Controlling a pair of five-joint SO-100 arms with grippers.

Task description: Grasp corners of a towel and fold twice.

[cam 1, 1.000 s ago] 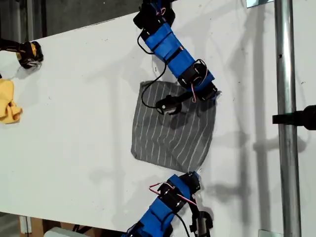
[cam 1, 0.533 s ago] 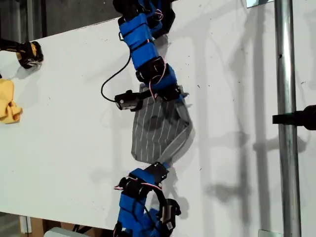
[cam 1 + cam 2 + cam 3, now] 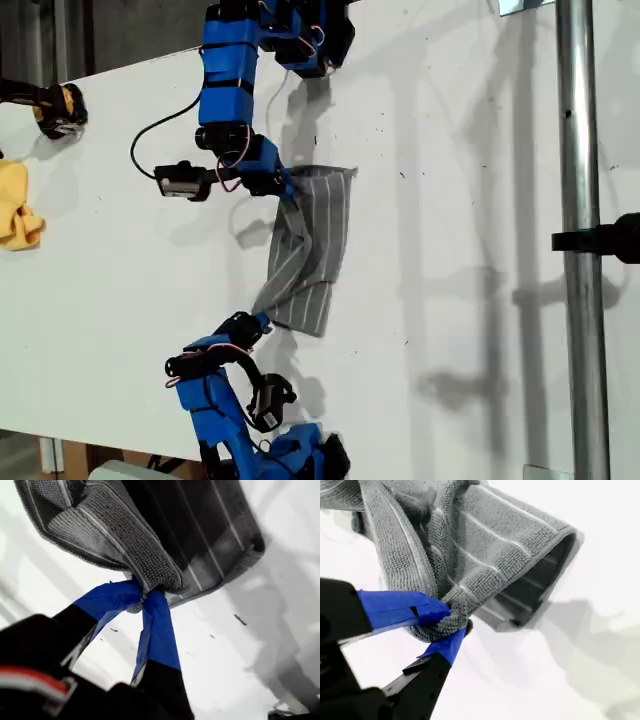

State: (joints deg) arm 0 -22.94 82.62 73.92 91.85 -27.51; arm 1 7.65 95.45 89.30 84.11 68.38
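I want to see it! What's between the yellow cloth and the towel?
White table, with the upper arm's camera over it, in the exterior view, between yellow cloth and towel.

Towel (image 3: 308, 250) at centre of exterior view, draped over itself on table (image 3: 470, 200). One arm reaches down from top edge to towel's upper end, another up from bottom edge to its lower end. Yellow cloth (image 3: 17, 205) far off at exterior view's left edge. Metal pole (image 3: 580, 240) runs top to bottom at right.

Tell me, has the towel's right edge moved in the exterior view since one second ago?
Yes. The towel's right side has been folded over toward the exterior view's left, away from the fixed metal pole.
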